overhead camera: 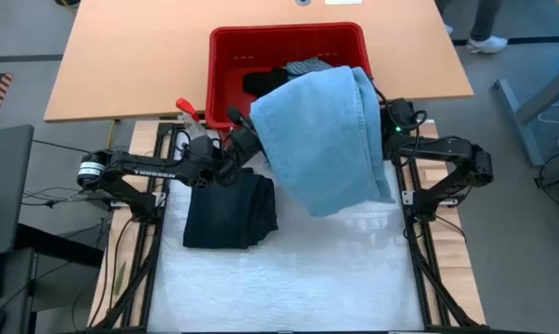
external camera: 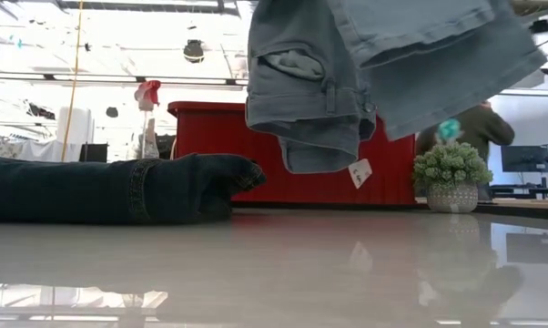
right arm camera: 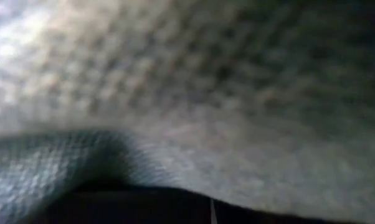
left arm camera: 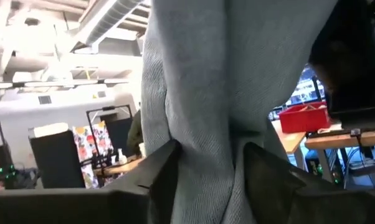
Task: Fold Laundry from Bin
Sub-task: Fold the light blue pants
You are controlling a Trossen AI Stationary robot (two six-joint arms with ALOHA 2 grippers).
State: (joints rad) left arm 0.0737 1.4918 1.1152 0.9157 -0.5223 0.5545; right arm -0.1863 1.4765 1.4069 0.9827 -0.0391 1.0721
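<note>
jeans: light blue denim jeans (overhead camera: 326,134) held up in the air, bunched, draped from over the bin's front rim out above the far half of the white mat; in the low view the waistband end (external camera: 310,109) hangs clear of the table, a white label on the bin's front seen behind it
bin: red bin (overhead camera: 226,65) at the far edge of the mat, centre; striped shirt (overhead camera: 309,66) and a small black piece (overhead camera: 266,82) inside it
left gripper: left gripper (overhead camera: 240,141) at the jeans' left edge, just in front of the bin; wrist view shows denim pinched between its fingers (left arm camera: 166,177), jaws about half apart on a thick fold
right gripper: right gripper (overhead camera: 383,111) at the jeans' right edge beside the bin's front right corner, mostly hidden by cloth; wrist view filled with denim weave (right arm camera: 187,93); jaws closed tight, judged to be gripping the jeans
navy piece: dark navy piece (overhead camera: 231,211) folded flat on the mat's left side, under the left arm, apart from the hanging jeans
key relation: jeans hang between both grippers, long axis running from the bin towards the mat's near edge; free mat lies nearer the near edge and right of the navy piece
step (judgement): carrying jeans out to lay flat; likely lower towards open mat, keeping clear of navy piece
risk (judgement): bunched cloth may land creased or overlap navy piece
</note>
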